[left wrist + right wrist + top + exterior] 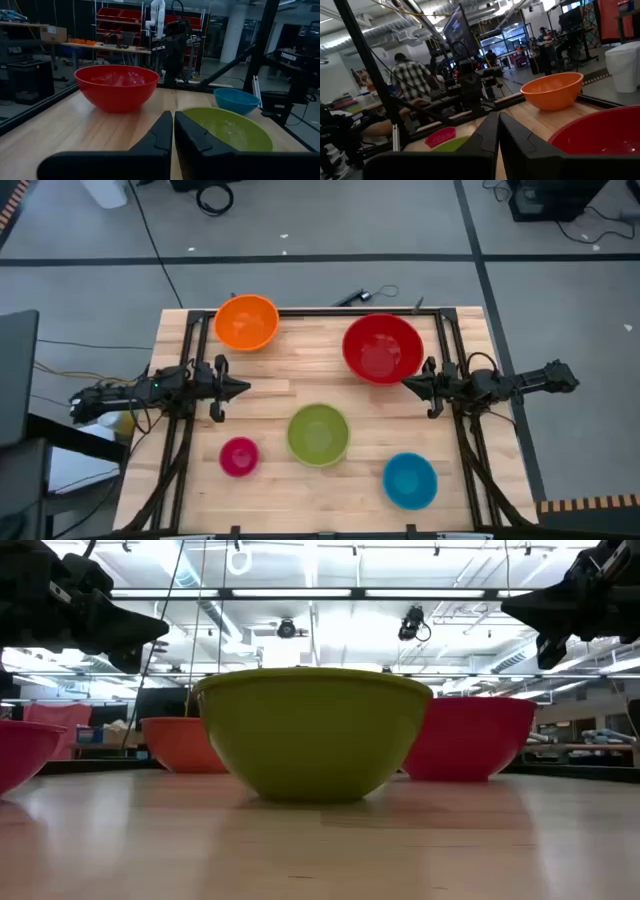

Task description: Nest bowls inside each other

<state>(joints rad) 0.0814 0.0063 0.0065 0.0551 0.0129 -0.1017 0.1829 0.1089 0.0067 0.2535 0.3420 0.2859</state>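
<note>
Five bowls stand apart on their bases on the wooden table. An orange bowl (247,322) is at the far left, a large red bowl (382,348) at the far right. A green bowl (318,434) sits in the middle near the front, a small pink bowl (239,457) to its left, a blue bowl (410,480) at the near right. My left gripper (243,388) hovers shut at the table's left side, pointing right. My right gripper (408,386) hovers shut at the right side, beside the red bowl, pointing left.
Dark frame rails (176,442) run along the table's left and right sides under the arms. Bare wood lies between the two grippers (320,380). A person in a checked shirt (412,80) is in the room beyond the table's left side.
</note>
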